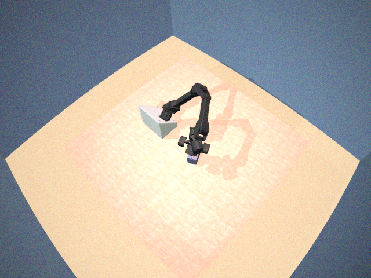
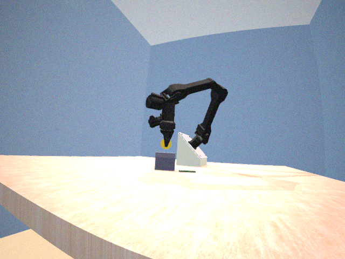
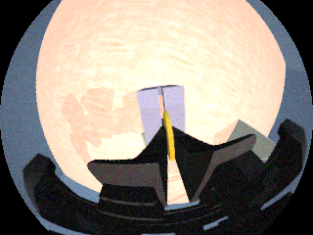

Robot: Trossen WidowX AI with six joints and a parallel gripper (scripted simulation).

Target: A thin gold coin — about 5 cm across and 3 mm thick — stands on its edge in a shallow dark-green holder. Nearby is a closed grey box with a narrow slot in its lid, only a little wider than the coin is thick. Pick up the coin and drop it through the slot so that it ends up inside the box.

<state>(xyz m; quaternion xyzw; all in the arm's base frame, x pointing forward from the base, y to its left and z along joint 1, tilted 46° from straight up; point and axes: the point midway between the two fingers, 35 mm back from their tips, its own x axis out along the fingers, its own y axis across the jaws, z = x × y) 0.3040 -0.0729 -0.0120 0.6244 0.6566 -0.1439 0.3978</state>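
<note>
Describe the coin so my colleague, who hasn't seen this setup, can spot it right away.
Start at the black arm on the wooden table and follow it down to its gripper, which points straight down. The coin is the small yellow disc pinched on edge in that gripper, just above the grey box. It is the only yellow, round thing; the box and the pale wedge behind are angular.

Blue walls (image 2: 69, 83) meet in a corner just left of centre in the exterior view, under a pale grey ceiling (image 2: 217, 16) along the top edge. A light wooden tabletop (image 2: 194, 217) fills the lower frame, brightly lit at its middle, over a tan floor (image 2: 25, 246) at lower left.
</note>
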